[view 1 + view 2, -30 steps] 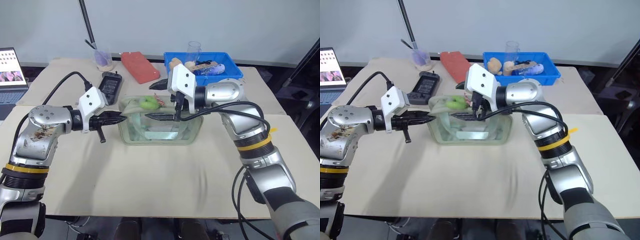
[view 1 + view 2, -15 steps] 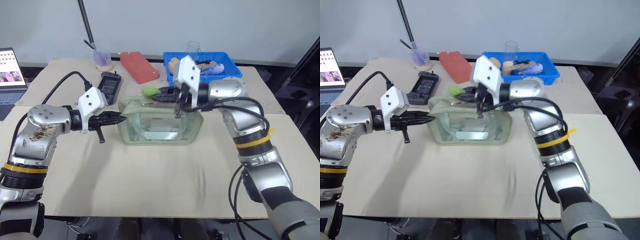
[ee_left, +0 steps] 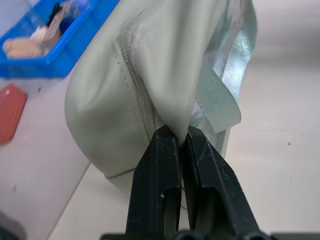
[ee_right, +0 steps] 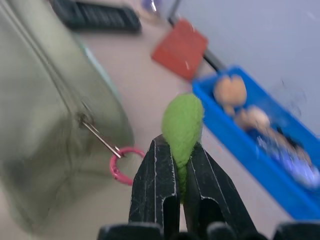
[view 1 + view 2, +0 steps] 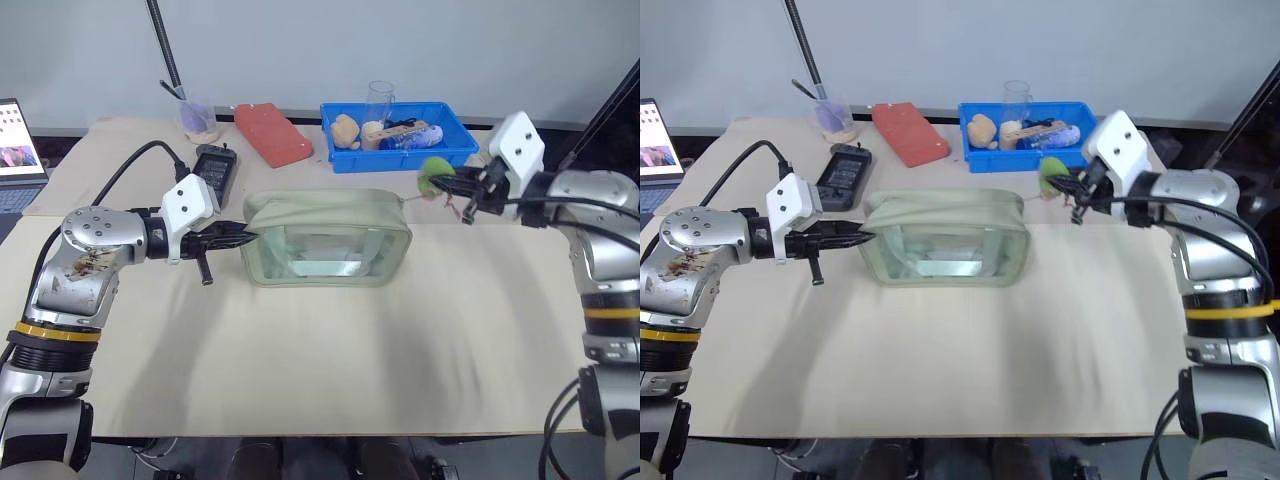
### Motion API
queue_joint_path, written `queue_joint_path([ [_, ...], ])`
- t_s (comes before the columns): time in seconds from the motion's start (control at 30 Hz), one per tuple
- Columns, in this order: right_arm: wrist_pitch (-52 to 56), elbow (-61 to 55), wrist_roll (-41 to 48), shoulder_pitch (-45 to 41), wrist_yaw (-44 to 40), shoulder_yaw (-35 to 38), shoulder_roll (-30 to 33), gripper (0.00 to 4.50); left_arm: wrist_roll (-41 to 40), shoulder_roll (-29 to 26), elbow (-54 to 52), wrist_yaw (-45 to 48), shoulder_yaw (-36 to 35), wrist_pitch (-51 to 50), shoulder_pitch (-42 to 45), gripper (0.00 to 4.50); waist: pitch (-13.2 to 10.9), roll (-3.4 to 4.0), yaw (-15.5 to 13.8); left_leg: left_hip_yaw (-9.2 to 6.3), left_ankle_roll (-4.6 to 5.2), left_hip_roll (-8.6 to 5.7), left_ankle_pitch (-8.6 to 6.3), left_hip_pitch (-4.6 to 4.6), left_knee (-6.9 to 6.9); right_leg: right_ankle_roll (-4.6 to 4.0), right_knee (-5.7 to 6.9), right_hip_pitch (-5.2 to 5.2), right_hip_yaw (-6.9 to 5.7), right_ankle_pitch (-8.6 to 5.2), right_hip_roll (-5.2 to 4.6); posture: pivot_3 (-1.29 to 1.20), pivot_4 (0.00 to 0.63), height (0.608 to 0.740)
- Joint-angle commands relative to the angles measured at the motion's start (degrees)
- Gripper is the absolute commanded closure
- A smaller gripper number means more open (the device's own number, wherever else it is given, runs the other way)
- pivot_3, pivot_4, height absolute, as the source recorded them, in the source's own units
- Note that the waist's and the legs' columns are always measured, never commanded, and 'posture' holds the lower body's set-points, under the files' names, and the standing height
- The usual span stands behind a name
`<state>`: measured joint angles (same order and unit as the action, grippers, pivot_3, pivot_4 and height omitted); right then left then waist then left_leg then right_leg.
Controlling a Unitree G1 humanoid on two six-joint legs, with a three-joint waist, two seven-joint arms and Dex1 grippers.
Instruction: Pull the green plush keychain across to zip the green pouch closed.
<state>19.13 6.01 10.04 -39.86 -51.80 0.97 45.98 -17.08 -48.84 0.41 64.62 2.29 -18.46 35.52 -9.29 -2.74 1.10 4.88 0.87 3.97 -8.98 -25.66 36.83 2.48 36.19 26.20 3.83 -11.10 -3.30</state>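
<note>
**Both grippers clamped, pouch zipped across**

Fingers of the right gripper (image 4: pixel 176 165) are pinched on the keychain (image 4: pixel 182 125), the green plush sticking up between the tips. In the head views the right gripper (image 5: pixel 462 188) holds the keychain (image 5: pixel 435 171) off the pouch's right end, above the table (image 5: pixel 330 370) and just in front of the blue tray (image 5: pixel 395 158). Pink loop (image 4: pixel 121 162) hangs below the plush and links by a thin metal pull to the zipper at that end of the pouch (image 4: pixel 45 135).

Left gripper (image 3: pixel 176 142) is closed on a fold of fabric at the pouch's left end, right beside the zipper seam; a pale strap (image 3: pixel 216 97) hangs next to the tips. In the left eye view the left gripper (image 5: pixel 238 237) meets the pouch (image 5: pixel 328 238) at its upper left corner.

Pouch sits mid-table, upright, clear window facing the robot, top looks closed along its length.

Behind it: red case (image 5: pixel 272 134), black remote-like device (image 5: pixel 217 168), small cup (image 5: pixel 198 120) with a dark rod in it, clear glass (image 5: pixel 379 100) at the tray. Tray holds a tan plush (image 5: pixel 345 130) and other small items. Laptop (image 5: pixel 15 150) at far left.
</note>
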Motion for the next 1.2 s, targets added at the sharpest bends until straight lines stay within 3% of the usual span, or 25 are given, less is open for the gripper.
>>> queue_joint_path([
  [0.03, 0.09, -1.37, -0.89, 5.97, 4.65, 1.38, -2.59, 4.49, 1.66, -0.75, 2.60, -0.09, -0.86, 1.33, 0.95, 4.50, 0.00, 0.00, 0.06, 0.00, 0.00, 0.00, 0.00, 0.04, 0.00, 0.00, 0.00, -0.04, 0.00, 0.00, 0.00, 0.00, 0.150, 0.740],
  [0.23, 2.21, -3.55, 0.23, 11.89, 7.96, -3.15, -12.72, 4.49, 2.27, 0.07, 4.29, 0.43, 0.01, 2.62, 2.25, 4.50, 0.00, 0.01, 0.59, -0.01, 0.01, -0.01, 0.01, 0.12, 0.03, 0.03, 0.10, -0.07, 0.05, 0.02, 0.02, 0.00, 0.150, 0.740],
  [0.4, -0.12, -1.10, -1.06, 12.60, 4.37, -5.03, -11.47, 4.49, 2.72, 0.26, 5.30, 0.89, -0.13, 3.65, 2.92, 4.50, 0.01, 0.01, 0.24, 0.00, 0.00, -0.03, 0.01, 0.11, 0.07, 0.03, 0.03, -0.15, 0.05, 0.01, 0.00, 0.00, 0.150, 0.740],
  [0.53, -0.22, 1.55, 2.35, 6.18, 1.96, 0.00, -8.54, 3.09, 0.85, -0.45, 4.88, 1.81, -2.05, 2.67, 2.40, 3.02, 0.00, 0.01, 0.26, 0.02, 0.00, -0.02, 0.01, 0.13, 0.08, -0.05, 0.03, -0.12, 0.05, -0.01, 0.00, 0.00, 0.150, 0.740],
  [0.73, 2.11, 2.41, 6.33, -0.07, -8.63, 3.18, 2.27, 1.02, -7.57, -4.33, 4.53, 3.33, -9.81, -9.02, 4.37, 0.07, -0.02, 0.05, -0.10, -0.01, 0.04, -0.01, -0.02, 0.08, 0.01, 0.04, 0.00, -0.07, 0.04, -0.03, 0.01, 0.00, 0.150, 0.740],
  [0.83, 8.66, 0.25, 11.56, -3.56, -12.67, 5.56, 5.89, 0.01, -11.03, -8.41, 3.98, 4.58, -13.47, -14.87, 4.34, 0.00, -0.02, 0.05, 0.09, 0.00, 0.09, -0.01, -0.06, 0.09, -0.01, 0.05, -0.01, -0.07, 0.04, -0.07, 0.01, 0.00, 0.150, 0.740],
  [1.0, 25.80, -8.86, 25.12, -6.81, -16.19, 8.64, 8.81, 0.01, -13.74, -14.17, 6.45, 6.06, -17.66, -19.69, 4.32, 0.00, -0.04, 0.08, 0.10, 0.01, 0.09, 0.02, -0.06, 0.12, -0.04, -0.09, 0.04, -0.02, 0.04, -0.14, 0.00, 0.00, 0.150, 0.740],
  [1.2, 27.00, -13.57, 26.17, -4.66, -10.79, 9.51, 6.87, 0.01, -13.80, -14.30, 6.80, 5.61, -17.65, -19.06, 5.70, 0.00, -0.04, 0.07, -0.61, 0.05, 0.06, -0.01, -0.06, 0.10, -0.02, -0.39, 0.01, -0.04, 0.02, -0.31, -0.08, 0.00, 0.150, 0.740],
])
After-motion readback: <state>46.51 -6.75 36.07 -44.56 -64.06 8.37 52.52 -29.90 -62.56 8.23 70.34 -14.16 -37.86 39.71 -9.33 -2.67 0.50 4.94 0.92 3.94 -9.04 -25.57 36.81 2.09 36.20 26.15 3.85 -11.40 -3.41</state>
